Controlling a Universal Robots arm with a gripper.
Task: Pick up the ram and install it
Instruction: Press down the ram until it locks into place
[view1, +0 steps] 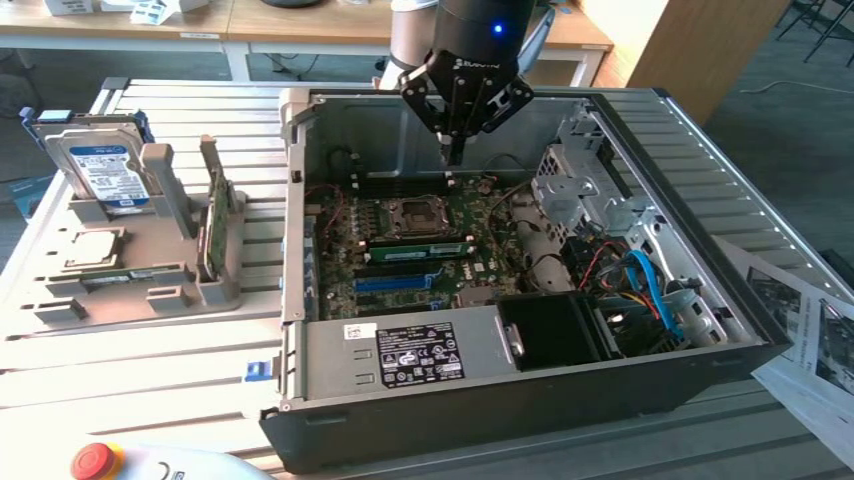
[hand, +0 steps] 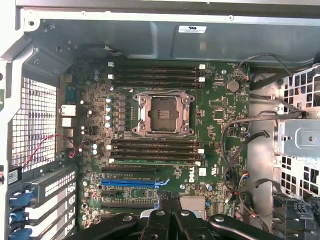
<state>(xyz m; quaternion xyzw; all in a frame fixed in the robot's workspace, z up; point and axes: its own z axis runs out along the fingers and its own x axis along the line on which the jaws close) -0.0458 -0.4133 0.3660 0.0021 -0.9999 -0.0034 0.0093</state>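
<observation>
The ram (view1: 419, 250), a long narrow green stick with pale labels, stands in a slot on the motherboard (view1: 400, 270) just in front of the CPU socket (view1: 407, 213). My gripper (view1: 457, 156) hangs above the board's far end inside the open computer case (view1: 534, 400), well clear of the ram. Its fingers are shut together with nothing between them. In the wrist view the shut gripper (hand: 169, 198) points down at the motherboard (hand: 220, 107), with the CPU socket (hand: 162, 114) and rows of dark memory slots (hand: 155, 148) below it.
A grey fixture tray (view1: 147, 300) at the exterior view's left holds a hard drive (view1: 100, 165), a taller green card (view1: 214, 225) and a square chip (view1: 87, 250). Inside the case are a drive cage (view1: 581, 185), cables (view1: 647, 285) and a power supply (view1: 414, 355). A red stop button (view1: 94, 460) sits at the front.
</observation>
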